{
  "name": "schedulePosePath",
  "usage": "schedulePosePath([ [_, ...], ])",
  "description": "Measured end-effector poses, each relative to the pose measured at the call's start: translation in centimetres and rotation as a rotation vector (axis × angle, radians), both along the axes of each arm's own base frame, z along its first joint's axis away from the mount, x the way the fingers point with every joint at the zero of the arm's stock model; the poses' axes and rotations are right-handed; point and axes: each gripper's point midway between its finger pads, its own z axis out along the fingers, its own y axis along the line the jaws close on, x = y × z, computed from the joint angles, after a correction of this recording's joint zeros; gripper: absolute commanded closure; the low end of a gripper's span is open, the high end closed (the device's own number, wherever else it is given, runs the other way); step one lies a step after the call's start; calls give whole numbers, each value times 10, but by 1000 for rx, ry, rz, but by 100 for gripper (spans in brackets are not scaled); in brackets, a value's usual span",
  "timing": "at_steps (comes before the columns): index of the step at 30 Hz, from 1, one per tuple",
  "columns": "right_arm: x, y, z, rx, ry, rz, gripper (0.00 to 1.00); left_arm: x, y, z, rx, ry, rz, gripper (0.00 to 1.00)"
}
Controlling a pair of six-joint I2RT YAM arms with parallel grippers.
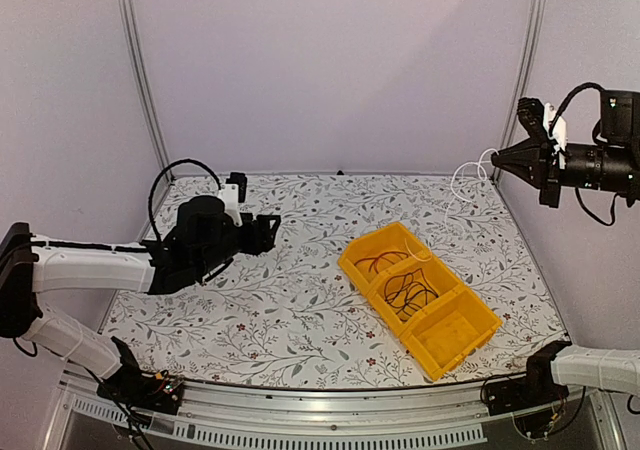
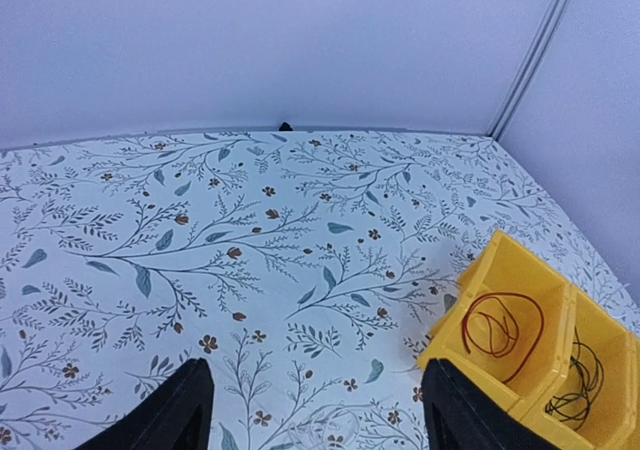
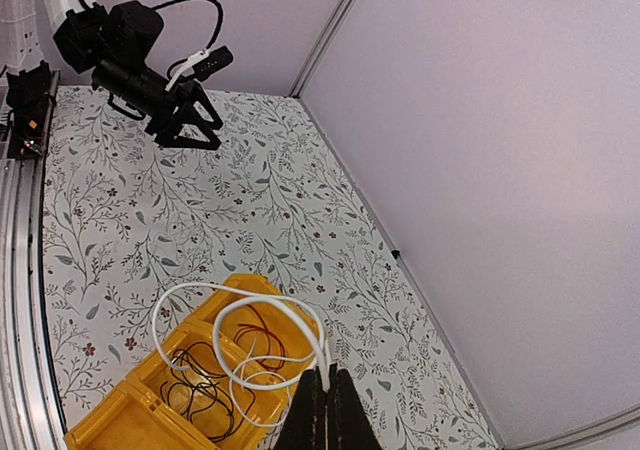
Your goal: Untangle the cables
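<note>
My right gripper [image 1: 497, 159] is raised high above the table's far right, shut on the white cable [image 1: 463, 181]. The cable's loops [image 3: 205, 300] hang from the closed fingertips [image 3: 327, 378] over the yellow bin [image 1: 350, 262]. In the bin's far compartment lies the red cable [image 1: 380, 262], also seen in the wrist views [image 3: 262, 328] [image 2: 500, 325]. The black cable [image 1: 410, 294] [image 3: 195, 390] [image 2: 578, 380] fills the middle compartment. My left gripper [image 1: 266, 232] hovers low over the table's left side, open and holding nothing [image 2: 318, 370], well left of the bin.
The bin's near compartment [image 1: 455, 335] holds nothing. The bin [image 2: 500, 245] sits diagonally right of centre on the floral tabletop [image 1: 300, 310]. Metal frame posts [image 1: 140, 80] stand at the back corners with walls close behind. The left arm [image 3: 150, 70] shows in the right wrist view.
</note>
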Motion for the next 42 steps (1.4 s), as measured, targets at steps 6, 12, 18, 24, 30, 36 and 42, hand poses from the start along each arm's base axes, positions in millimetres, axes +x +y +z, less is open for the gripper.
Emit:
schedulePosePath([
  [6,-16,-14,-12,-86,8,-15,100,3,5,0,37,4,29,27],
  [12,-25,-26,-12,-145,1,-44,100,8,9,-3,68,5,67,26],
  [18,-33,-32,-48,-187,66,-51,100,10,8,-20,104,35,67,26],
  [24,-35,-40,-149,-319,269,-59,100,10,9,-24,118,43,68,26],
  [30,-36,-43,-182,-367,336,-49,100,10,11,-25,125,45,76,26],
  [36,-37,-40,-218,-404,406,-8,100,9,12,-27,131,53,79,26],
  [42,-49,-40,-279,-475,560,54,100,8,12,-30,138,63,77,26],
])
